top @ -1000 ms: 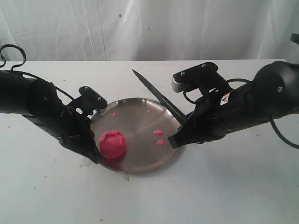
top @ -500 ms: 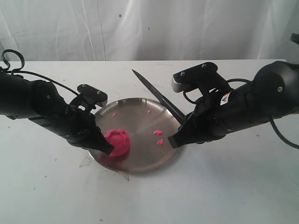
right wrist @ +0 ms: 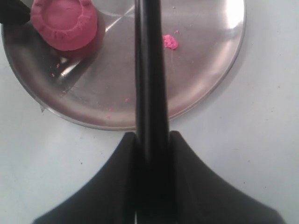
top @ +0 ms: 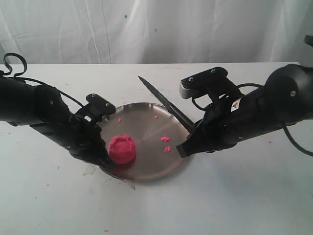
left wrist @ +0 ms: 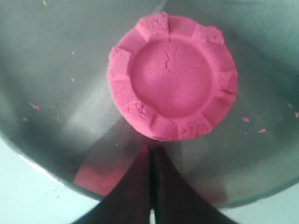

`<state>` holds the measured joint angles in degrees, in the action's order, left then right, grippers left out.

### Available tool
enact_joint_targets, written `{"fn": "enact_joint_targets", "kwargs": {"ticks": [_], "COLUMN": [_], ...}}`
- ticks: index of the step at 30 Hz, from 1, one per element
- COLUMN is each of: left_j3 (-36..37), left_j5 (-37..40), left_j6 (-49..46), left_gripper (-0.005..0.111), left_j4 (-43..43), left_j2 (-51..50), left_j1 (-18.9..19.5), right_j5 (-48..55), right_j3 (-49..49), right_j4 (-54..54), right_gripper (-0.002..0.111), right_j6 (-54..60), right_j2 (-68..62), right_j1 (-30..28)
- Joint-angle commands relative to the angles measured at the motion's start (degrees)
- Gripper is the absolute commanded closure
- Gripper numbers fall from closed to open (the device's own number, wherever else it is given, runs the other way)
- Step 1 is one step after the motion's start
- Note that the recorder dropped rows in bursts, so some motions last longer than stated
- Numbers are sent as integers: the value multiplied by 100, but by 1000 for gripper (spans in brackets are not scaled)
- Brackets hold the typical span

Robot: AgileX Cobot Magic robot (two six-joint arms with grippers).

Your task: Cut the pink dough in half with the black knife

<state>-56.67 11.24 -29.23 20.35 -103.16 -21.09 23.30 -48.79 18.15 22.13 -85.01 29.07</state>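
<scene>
The pink dough (top: 122,148) (left wrist: 173,88) (right wrist: 64,22) is one whole round puck with a crimped rim, lying flat on the left part of the steel plate (top: 146,122) (left wrist: 56,93) (right wrist: 201,79). My left gripper (top: 108,159) (left wrist: 152,150) is shut with nothing in it, its tips at the dough's edge over the plate's left rim. My right gripper (top: 186,145) (right wrist: 152,140) is shut on the handle of the black knife (top: 161,100) (right wrist: 150,70). The blade slants up and back over the plate's far right rim, well apart from the dough.
Small pink crumbs (top: 166,139) (right wrist: 170,42) lie on the plate's right half, and a few more on the white table (top: 234,196). Clear scraps (top: 89,170) lie by the plate's front left rim. A white curtain hangs behind.
The left gripper pushed the dough, tipping it and nudging it rightward, then drew back a little; the dough now lies flat, rim up. The right arm and knife have stayed still.
</scene>
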Motion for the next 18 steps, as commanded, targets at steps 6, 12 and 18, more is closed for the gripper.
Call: {"fn": "enact_joint_targets", "kwargs": {"ticks": [6, 12, 18], "left_j3": [-96, -675, -992], "left_j5": [-125, 631, 1321], "left_j6": [-31, -31, -54], "left_gripper": [107, 107, 107], "left_j4": [567, 983, 819], "left_j2": [-323, -456, -253], "left_j1": [-20, -20, -20], "right_j5": [-70, -70, -70], "right_j3": [13, 13, 13], "right_j4": [73, 94, 105], "right_gripper": [108, 108, 108], "right_j6": [-29, -29, -29], "right_j2": [36, 36, 36], "right_j1": [0, 0, 0]}}
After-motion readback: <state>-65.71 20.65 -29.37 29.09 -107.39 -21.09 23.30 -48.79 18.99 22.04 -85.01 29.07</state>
